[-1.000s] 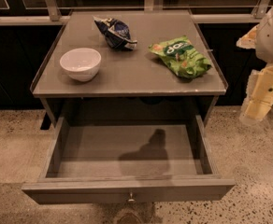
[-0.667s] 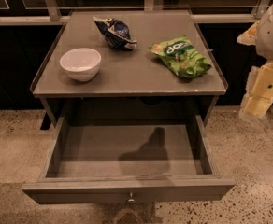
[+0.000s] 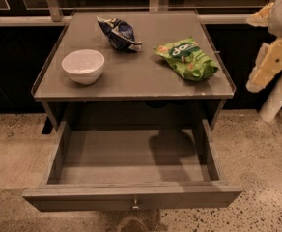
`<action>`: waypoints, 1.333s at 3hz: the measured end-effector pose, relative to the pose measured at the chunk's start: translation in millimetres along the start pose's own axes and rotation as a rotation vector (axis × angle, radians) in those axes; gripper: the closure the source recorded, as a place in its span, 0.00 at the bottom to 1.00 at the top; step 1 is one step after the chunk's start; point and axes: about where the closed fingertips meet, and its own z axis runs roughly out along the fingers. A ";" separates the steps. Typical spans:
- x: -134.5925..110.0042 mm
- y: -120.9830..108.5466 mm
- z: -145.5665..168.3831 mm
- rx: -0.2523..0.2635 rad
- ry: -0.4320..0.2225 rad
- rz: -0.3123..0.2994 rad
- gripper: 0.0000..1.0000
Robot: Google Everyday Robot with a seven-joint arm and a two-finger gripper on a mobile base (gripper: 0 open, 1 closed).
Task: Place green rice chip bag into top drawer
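The green rice chip bag [image 3: 187,59] lies flat on the right side of the grey table top [image 3: 131,76]. The top drawer [image 3: 131,197] is pulled fully open below the table, with a small round knob on its front panel, and nothing lies inside it. My gripper [image 3: 258,50] hangs at the right edge of the view, just right of the table and of the bag. Its cream fingers [image 3: 271,64] are spread apart and hold nothing.
A white bowl [image 3: 83,65] stands on the left of the table top. A dark blue and white snack bag [image 3: 119,34] lies at the back middle. A dark railing and wall run behind the table. The floor is speckled stone.
My gripper has moved a little at the right edge of the view. The bag, bowl and drawer have not moved.
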 end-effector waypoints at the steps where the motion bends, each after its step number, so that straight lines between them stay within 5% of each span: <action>1: 1.1 -43.8 31.9 -0.018 -0.095 -0.013 0.00; 2: -6.3 -70.0 76.9 -0.062 -0.192 0.002 0.00; 4: -20.7 -90.9 155.0 -0.134 -0.260 0.041 0.00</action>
